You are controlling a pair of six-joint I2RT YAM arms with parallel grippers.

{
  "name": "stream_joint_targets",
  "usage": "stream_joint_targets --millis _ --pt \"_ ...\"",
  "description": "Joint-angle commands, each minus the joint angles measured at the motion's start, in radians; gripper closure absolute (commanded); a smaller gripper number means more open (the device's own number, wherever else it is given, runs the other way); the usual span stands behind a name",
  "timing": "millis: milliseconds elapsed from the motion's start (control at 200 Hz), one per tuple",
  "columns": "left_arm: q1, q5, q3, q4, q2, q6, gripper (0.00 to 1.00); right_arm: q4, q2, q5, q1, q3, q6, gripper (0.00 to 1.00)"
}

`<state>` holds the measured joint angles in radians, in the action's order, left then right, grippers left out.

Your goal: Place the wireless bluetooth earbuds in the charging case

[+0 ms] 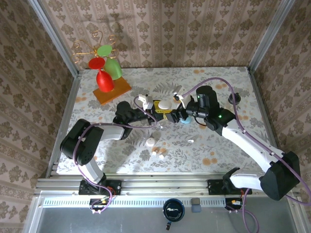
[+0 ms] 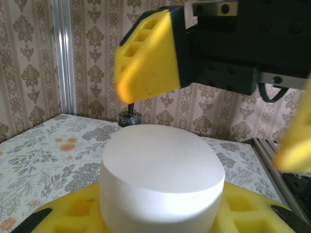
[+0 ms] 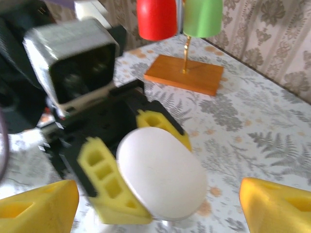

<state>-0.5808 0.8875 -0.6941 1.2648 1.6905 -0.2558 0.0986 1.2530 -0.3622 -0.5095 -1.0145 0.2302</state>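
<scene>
My left gripper (image 1: 163,109) is shut on a white pebble-shaped charging case (image 1: 164,103), which is closed. The case (image 2: 163,174) sits between the yellow pads (image 2: 65,213) in the left wrist view. My right gripper (image 1: 181,114) faces it from the right, open. Its yellow fingertips (image 3: 36,206) stand wide on either side of the case (image 3: 163,172) without touching it. Tiny white earbuds (image 1: 161,157) lie on the table nearer the arm bases, another (image 1: 191,141) further right. A pale blue piece (image 1: 185,120) shows just beside the right gripper.
A wooden stand (image 1: 112,90) with red and green cups is at the back left. A small black knob (image 1: 233,98) sits at the back right. A larger white piece (image 1: 151,142) lies near the earbuds. Aluminium rails (image 1: 63,121) edge the table.
</scene>
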Motion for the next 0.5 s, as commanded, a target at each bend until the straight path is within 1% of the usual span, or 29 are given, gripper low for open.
stream_joint_targets --millis 0,50,245,495 --pt "0.006 0.04 0.007 0.031 -0.03 -0.018 0.63 -0.008 0.024 0.086 -0.008 -0.036 0.071 0.15" --pt "0.006 0.042 0.007 0.03 -0.029 -0.016 0.63 -0.013 0.028 0.094 -0.008 -0.035 0.065 0.16" --pt "0.007 0.05 0.007 0.03 -0.028 -0.005 0.63 -0.053 0.02 0.129 -0.007 -0.029 0.035 0.18" --pt "0.015 0.045 0.013 0.031 -0.018 0.009 0.63 -0.091 0.019 0.127 -0.003 -0.027 0.006 0.18"
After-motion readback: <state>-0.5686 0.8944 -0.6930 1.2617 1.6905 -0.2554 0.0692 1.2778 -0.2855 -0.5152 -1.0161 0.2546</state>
